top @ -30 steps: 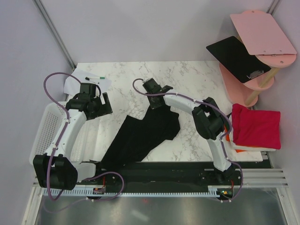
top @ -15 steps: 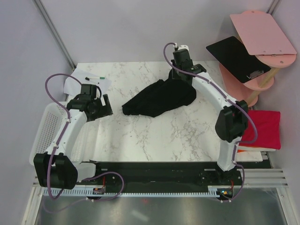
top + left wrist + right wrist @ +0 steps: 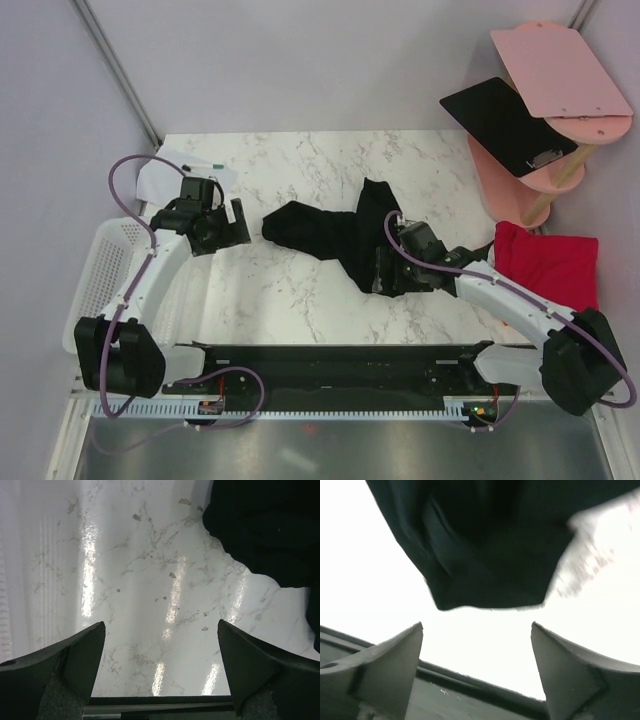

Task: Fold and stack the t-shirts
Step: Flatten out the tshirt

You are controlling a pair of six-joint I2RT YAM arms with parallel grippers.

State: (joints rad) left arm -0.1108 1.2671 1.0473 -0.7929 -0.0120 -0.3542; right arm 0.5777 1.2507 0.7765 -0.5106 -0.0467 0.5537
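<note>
A black t-shirt (image 3: 325, 232) lies crumpled in a heap on the marble table (image 3: 290, 290), one part stretching toward the near right. My right gripper (image 3: 382, 272) hovers open over that near part; in the right wrist view the black t-shirt (image 3: 485, 545) hangs just beyond the empty right gripper (image 3: 477, 625). My left gripper (image 3: 243, 222) stands open just left of the heap. In the left wrist view the left gripper (image 3: 161, 624) holds nothing, with the black t-shirt (image 3: 265, 525) at the upper right. A folded crimson t-shirt (image 3: 548, 265) rests at the table's right edge.
A white basket (image 3: 100, 275) stands at the left edge. A white paper sheet with a marker (image 3: 175, 172) lies at the far left. A pink shelf stand (image 3: 520, 185) at the far right carries a black board (image 3: 500, 115) and a pink board (image 3: 560, 70).
My right gripper swung the black t-shirt to the far side, then came back toward the near edge and opened, dropping it in a heap. My left gripper shifted slightly right.
</note>
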